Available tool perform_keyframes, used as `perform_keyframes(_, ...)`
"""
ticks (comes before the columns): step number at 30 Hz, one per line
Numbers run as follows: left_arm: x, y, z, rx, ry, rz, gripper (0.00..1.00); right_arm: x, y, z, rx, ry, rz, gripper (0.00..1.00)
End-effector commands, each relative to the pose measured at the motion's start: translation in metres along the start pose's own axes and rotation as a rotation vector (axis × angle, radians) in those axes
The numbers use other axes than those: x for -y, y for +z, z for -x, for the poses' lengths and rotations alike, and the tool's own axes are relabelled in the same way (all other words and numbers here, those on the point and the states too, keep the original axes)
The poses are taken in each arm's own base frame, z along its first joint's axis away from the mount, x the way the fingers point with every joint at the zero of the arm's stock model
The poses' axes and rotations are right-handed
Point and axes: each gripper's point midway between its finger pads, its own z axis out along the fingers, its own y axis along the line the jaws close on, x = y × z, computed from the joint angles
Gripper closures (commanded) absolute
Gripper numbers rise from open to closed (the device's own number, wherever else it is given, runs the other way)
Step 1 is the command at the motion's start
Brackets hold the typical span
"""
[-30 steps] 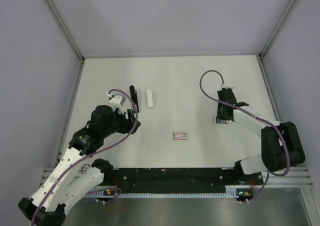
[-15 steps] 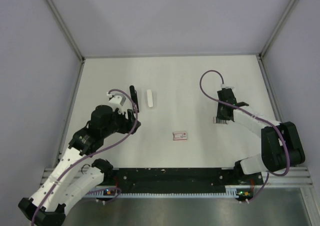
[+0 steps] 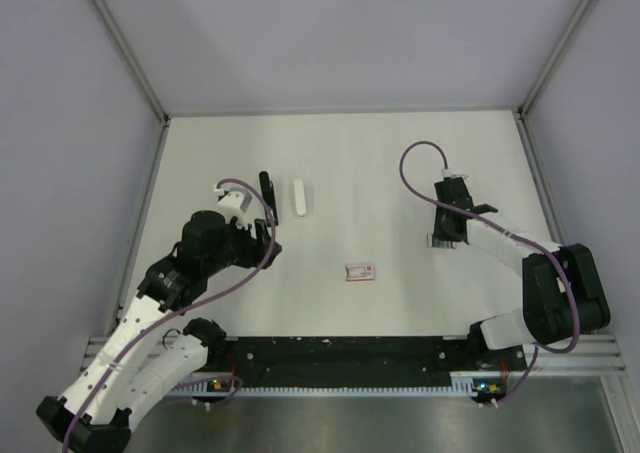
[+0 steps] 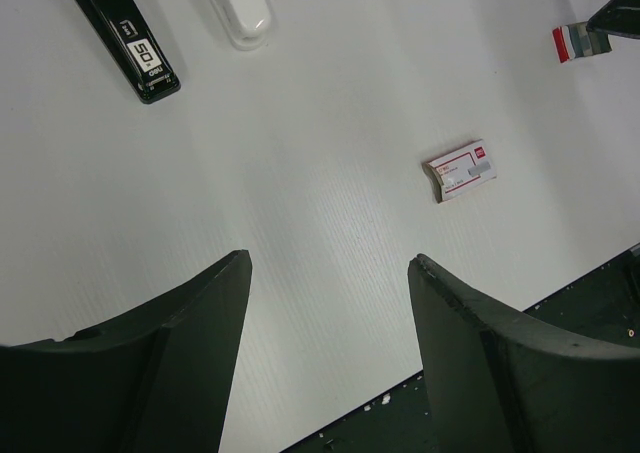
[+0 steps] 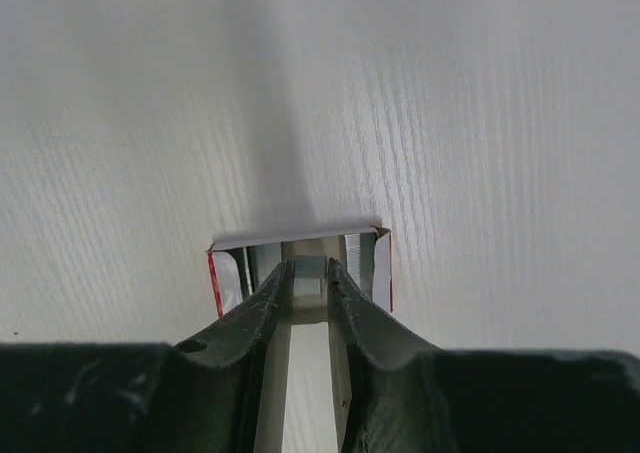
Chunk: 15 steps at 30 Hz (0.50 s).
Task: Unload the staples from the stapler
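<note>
Staples (image 5: 300, 249) look already out: a small open box of grey strips lies on the table (image 3: 380, 163) at the right of the overhead frame, well apart from the black bar (image 3: 265, 186) and white piece (image 3: 300, 195) at upper left. Right gripper (image 5: 307, 269) sits right on the strips, jaws narrow; can't tell if it grips or just straddles. Left gripper (image 4: 329, 261) hangs wide and empty, lower left. Remaining, my guess: leave the strips lying free. Red-and-white box (image 3: 360, 271) mid-frame. Table white, finely ribbed; pale lavender walls, aluminium corner posts.
</note>
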Motion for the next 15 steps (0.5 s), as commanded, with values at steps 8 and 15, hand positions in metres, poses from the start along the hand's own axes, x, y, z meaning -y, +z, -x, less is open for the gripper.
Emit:
perform_keyframes(8,0.0058,0.0005,0.0151,0.056,0.012,-0.028,0.3,0.0014,-0.0012,0.0076,0.018,0.022,-0.005,0.76)
perform_keyframes(15,0.0063,0.0004,0.0149,0.055,0.012,-0.031,0.3,-0.0003,-0.006,0.0135,0.035,0.026,0.005,0.75)
